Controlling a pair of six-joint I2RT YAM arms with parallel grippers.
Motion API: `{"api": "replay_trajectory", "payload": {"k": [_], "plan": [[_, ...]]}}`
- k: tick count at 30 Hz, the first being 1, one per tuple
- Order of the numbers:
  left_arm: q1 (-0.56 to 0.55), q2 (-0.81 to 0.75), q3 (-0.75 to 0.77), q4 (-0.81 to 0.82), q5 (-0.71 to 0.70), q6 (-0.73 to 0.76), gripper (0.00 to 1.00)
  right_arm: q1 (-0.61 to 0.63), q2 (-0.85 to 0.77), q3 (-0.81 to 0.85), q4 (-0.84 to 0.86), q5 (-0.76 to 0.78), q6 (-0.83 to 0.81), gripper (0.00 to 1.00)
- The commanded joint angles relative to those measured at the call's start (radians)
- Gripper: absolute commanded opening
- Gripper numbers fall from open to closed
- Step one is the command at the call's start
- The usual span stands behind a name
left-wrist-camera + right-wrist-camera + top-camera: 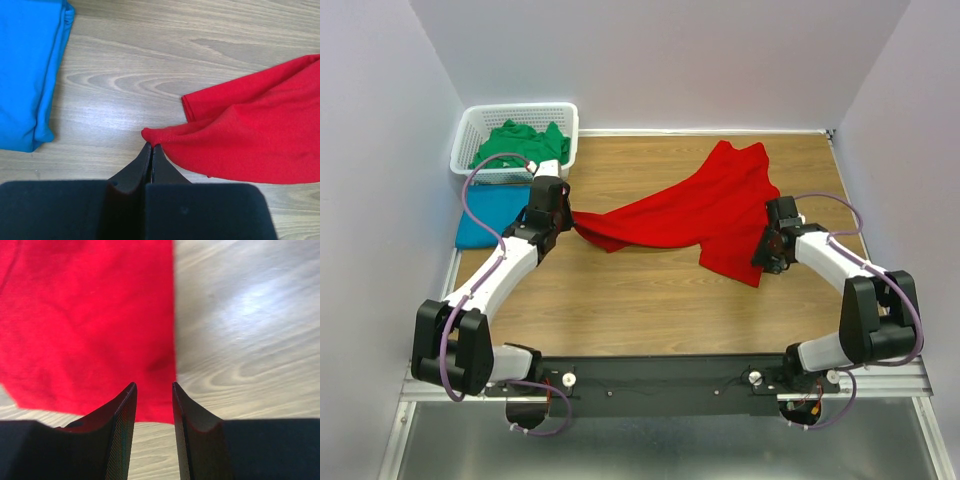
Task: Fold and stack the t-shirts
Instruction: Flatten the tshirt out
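The red t-shirt (pixel 690 210) lies stretched across the middle of the wooden table. My left gripper (pixel 570 222) is shut on its left tip; in the left wrist view the closed gripper (pixel 151 146) pinches a fold of the red cloth (pixel 250 140). My right gripper (pixel 767 245) is open over the shirt's right edge; in the right wrist view the gripper (pixel 153 385) straddles the corner of the red cloth (pixel 85 325) with nothing between its fingers. The teal blue t-shirt (pixel 485 218) lies folded at the left, also in the left wrist view (pixel 25 75). The green t-shirt (pixel 515 145) is crumpled in the basket.
The white lattice basket (pixel 470 125) stands at the back left corner, just behind the blue shirt. White walls close in the table on the left, back and right. Bare wood (pixel 640 290) shows in front of the red shirt.
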State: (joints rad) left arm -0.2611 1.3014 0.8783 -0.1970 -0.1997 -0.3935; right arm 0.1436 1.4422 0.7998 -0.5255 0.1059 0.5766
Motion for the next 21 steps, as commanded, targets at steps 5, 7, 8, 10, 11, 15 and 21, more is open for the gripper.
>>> {"api": "replay_trajectory", "payload": {"k": [5, 7, 8, 10, 11, 15, 21], "plan": [[0.005, -0.031, -0.013, 0.005, 0.000, 0.007, 0.00, 0.014, 0.009, 0.013, -0.070, 0.149, 0.032, 0.41], [0.005, -0.033, -0.012, 0.005, 0.003, 0.008, 0.00, 0.013, 0.027, 0.016, -0.064, 0.144, 0.035, 0.41], [0.005, -0.033, -0.012, 0.007, 0.005, 0.010, 0.00, 0.013, 0.050, 0.022, -0.062, 0.129, 0.034, 0.41], [0.005, -0.031, -0.010, 0.008, 0.008, 0.008, 0.00, 0.013, 0.067, 0.026, -0.056, 0.111, 0.035, 0.41], [0.005, -0.031, -0.013, 0.008, 0.008, 0.008, 0.00, 0.013, 0.072, 0.026, -0.048, 0.086, 0.040, 0.41], [0.005, -0.031, -0.013, 0.008, 0.011, 0.010, 0.00, 0.013, 0.060, 0.022, -0.028, 0.058, 0.043, 0.41], [0.005, -0.028, -0.012, 0.010, 0.011, 0.010, 0.00, 0.013, 0.047, 0.041, -0.028, 0.069, 0.049, 0.41]]}}
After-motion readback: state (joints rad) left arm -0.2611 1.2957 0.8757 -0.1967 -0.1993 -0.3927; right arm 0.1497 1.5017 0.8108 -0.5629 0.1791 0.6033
